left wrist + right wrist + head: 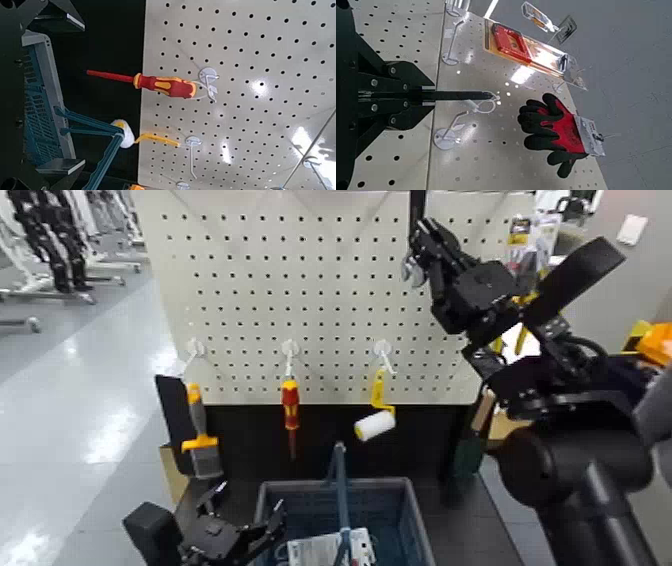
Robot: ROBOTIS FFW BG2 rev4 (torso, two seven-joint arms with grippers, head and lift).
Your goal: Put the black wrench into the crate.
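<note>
The black wrench point(414, 230) is held upright high before the white pegboard point(300, 290), black handle up and silvery jaw head point(410, 270) down. My right gripper point(428, 250) is raised to it and shut on its handle. The right wrist view shows the wrench edge-on as a slim black bar point(455, 96) between my fingers, its end at a white hook point(494, 98). The dark blue-grey crate point(405, 500) with its blue bar handle point(338, 475) stands below, in the front middle. My left gripper point(245, 530) is open and empty by the crate's left side point(40, 95).
A red-yellow screwdriver point(290, 405), an orange-handled brush point(200, 430) and a yellow paint roller point(375, 420) hang on the lower hooks. A brown cardboard box point(175, 475) sits low on the left. Red-black gloves point(554, 131) hang near the wrench. White packaging point(320, 550) lies in the crate.
</note>
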